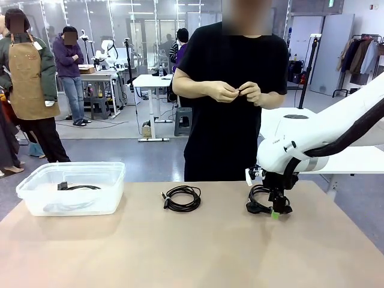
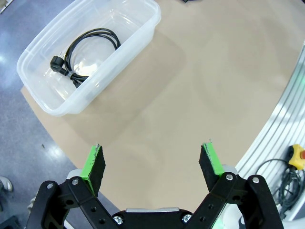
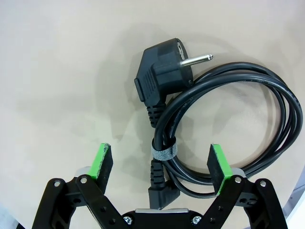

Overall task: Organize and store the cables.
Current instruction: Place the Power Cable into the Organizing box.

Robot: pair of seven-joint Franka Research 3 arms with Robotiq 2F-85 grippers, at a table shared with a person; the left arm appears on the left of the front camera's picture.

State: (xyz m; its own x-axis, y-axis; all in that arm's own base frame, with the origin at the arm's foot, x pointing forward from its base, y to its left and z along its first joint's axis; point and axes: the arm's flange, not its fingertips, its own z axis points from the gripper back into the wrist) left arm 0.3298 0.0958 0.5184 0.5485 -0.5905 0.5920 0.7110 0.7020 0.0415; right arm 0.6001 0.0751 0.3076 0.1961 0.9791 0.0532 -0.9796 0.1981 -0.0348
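cable 1 (image 1: 81, 188): in bin (image 1: 114, 174) | cable 2 (image 1: 182, 207): mid-surface (image 1: 180, 252) | cable 3 (image 3: 163, 152): on surface, right end effector (image 3: 160, 149) pads apart either side of its tie | left end effector (image 2: 152, 147): pads apart over bare surface | totals: 3 coils, 1 bin

No legible text or labels anywhere
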